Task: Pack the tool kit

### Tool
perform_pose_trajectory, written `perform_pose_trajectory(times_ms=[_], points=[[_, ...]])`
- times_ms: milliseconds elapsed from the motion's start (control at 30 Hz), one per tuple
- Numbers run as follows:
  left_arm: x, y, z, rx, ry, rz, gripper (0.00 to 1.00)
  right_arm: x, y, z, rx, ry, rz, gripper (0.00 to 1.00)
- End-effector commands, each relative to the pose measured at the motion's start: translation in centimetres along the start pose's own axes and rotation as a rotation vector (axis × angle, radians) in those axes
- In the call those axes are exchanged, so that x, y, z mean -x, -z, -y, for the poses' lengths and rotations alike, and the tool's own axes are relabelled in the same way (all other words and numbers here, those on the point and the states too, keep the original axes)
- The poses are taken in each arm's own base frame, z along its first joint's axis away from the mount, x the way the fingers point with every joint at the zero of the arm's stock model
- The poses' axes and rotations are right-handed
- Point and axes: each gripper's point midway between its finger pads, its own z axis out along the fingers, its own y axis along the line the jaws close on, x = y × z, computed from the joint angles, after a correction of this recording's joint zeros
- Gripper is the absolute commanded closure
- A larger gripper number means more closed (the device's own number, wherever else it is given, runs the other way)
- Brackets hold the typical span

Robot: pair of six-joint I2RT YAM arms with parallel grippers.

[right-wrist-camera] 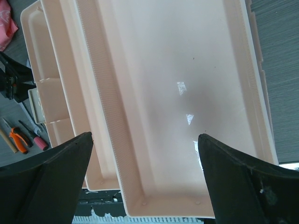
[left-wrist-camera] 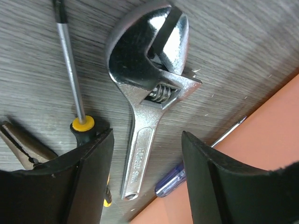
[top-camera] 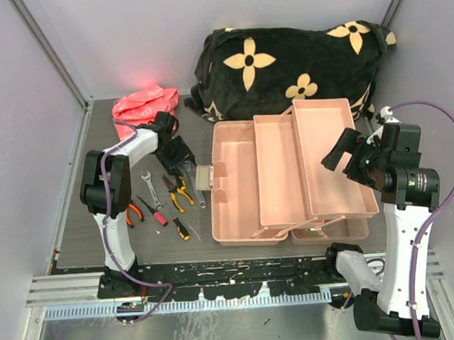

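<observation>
From above, we see the open salmon-pink translucent plastic toolbox [top-camera: 237,215] in the middle of the grey table [top-camera: 77,233], its tiered trays fanned out to the right. To the left of it lie the small hand tools: a small silver wrench [top-camera: 151,188], yellow-handled pliers [top-camera: 181,194], orange-handled pliers [top-camera: 134,213], a red-handled screwdriver [top-camera: 156,214] and a short black-and-yellow screwdriver [top-camera: 182,228]. The left gripper [top-camera: 182,159] is down low among them, just beside the box's left wall. The right gripper [top-camera: 341,151] hangs above the right-hand tray. A bright pink plastic bag [top-camera: 142,106] and a black fabric with yellow flowers [top-camera: 289,58] lie at the back.

From the left wrist we see a large chrome adjustable wrench [left-wrist-camera: 149,93] flat on the table. Its handle runs between the two black fingers [left-wrist-camera: 79,182], which stand apart on either side of it and do not touch it. A screwdriver with a yellow collar [left-wrist-camera: 70,60] lies to one side of it, a clear blue-handled screwdriver [left-wrist-camera: 170,182] to the other, against the toolbox edge.

From the right wrist we see fingers [right-wrist-camera: 46,177] spread wide, with nothing between them and the bare floor of the top tray beneath.
</observation>
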Motion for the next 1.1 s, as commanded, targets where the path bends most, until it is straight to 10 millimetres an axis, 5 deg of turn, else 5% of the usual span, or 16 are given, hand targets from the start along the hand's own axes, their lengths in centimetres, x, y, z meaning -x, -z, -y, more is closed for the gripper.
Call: perform_pose_trajectory(times_ms=[0,367,1067], points=[[-0.4,0.4,0.7,0.04,-0.103,0.015,0.4,0.4,0.2,-0.1,0.01,0.009,0.036,0.0],[-3.1,-1.2,-4.0,0.208,-0.147,-0.056,0.46,-0.2,0.0,0.1,0.012,0.007,0.042,0.0],[0.6,-4.3,-5.4,0.333,-0.282,-0.017,0.45,-2.1,-1.1,1.4,-0.016,0.015,0.01,0.0]])
